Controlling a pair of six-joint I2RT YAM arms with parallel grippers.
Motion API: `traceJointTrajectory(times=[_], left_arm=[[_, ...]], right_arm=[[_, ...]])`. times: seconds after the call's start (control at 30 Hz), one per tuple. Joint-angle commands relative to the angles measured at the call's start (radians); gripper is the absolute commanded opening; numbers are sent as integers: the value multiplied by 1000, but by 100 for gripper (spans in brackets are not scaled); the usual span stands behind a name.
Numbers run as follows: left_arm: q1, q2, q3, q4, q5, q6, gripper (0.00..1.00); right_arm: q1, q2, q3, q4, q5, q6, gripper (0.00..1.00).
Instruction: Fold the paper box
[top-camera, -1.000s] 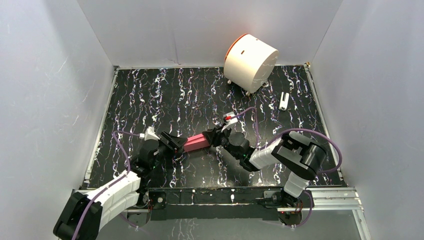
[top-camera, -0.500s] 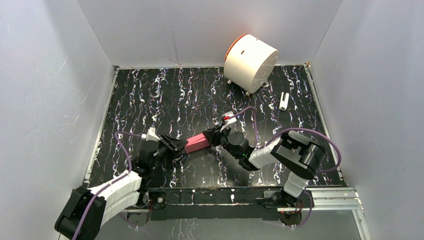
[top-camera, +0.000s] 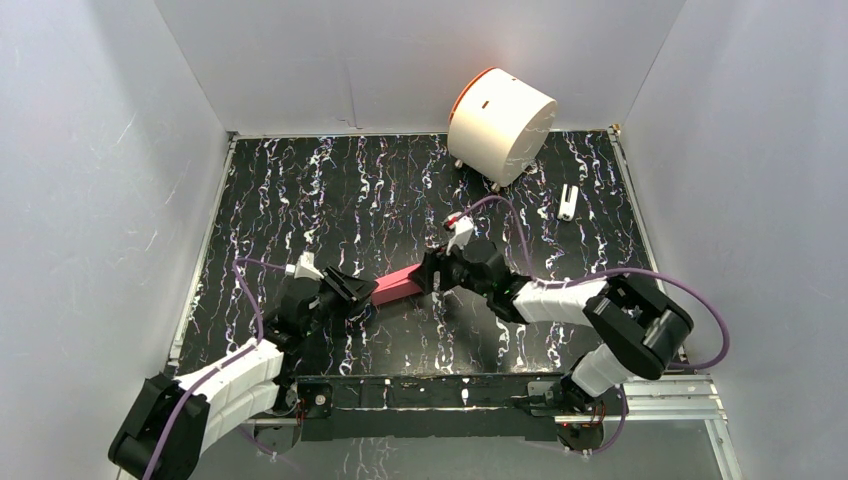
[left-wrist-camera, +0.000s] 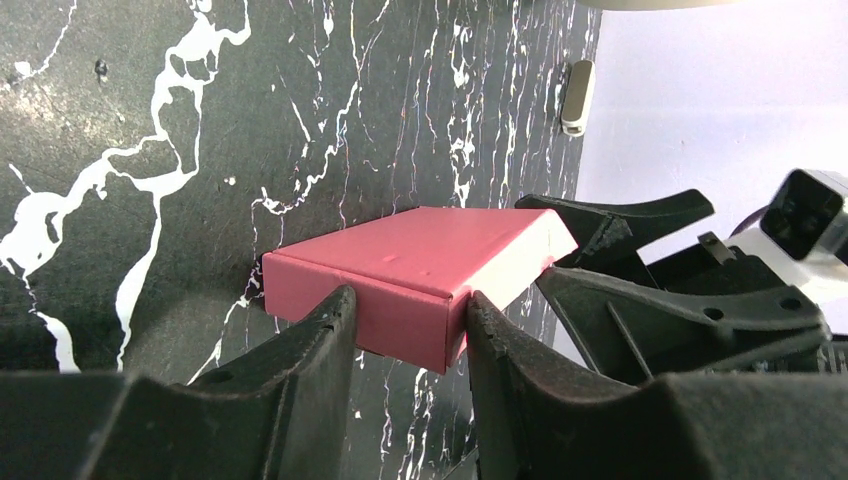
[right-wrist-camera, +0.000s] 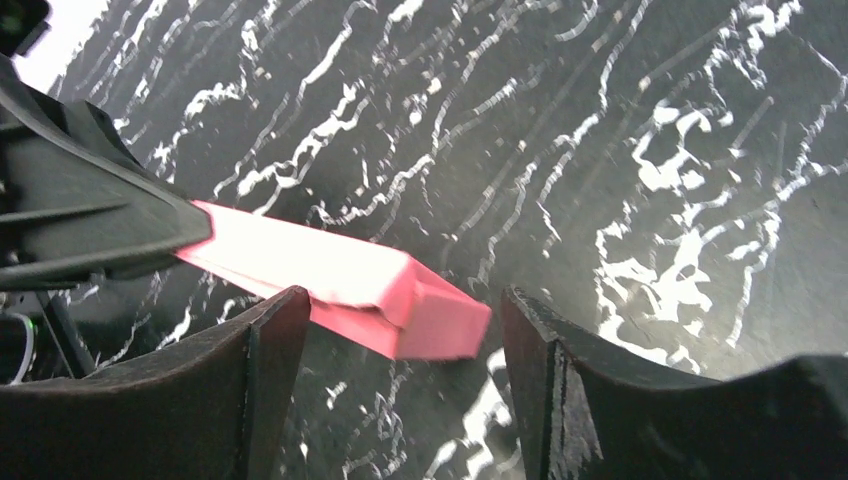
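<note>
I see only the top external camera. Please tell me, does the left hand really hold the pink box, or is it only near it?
Observer: It holds it. In the left wrist view the left hand pinches one end of the paper box, and both fingers press on its sides.
Operator: And the right hand?
Observer: The right hand is open around the other end. A gap shows between the box and one finger.
Operator: Is that end closed?
Observer: In the right wrist view it looks closed, a flat face with no tab sticking out.
</note>
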Motion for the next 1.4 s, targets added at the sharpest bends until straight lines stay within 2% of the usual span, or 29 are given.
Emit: traceJointTrajectory(times=[0.0,0.13,0.3,0.57,0.93,1.1,1.37], left_arm=[[-9,6,-8,-224,-23,75,17],[-9,5,-3,-227,-20,85,16],[-9,8,2,-225,-12,94,16],[-9,8,8,-216,-2,97,16],[-9,-4,13,-216,-1,113,15],[-10,-13,10,-216,-3,104,15],[-10,-19,12,-205,7,86,17]], right_arm=[[-94,-70,26,-173,-187,54,80],[-162,-82,18,-161,-317,134,83],[-236,-41,14,-29,-498,308,85],[-277,50,67,-31,-518,453,84],[-292,164,34,135,-592,571,71],[-301,180,3,148,-599,579,52],[-317,235,-124,205,-586,566,33]])
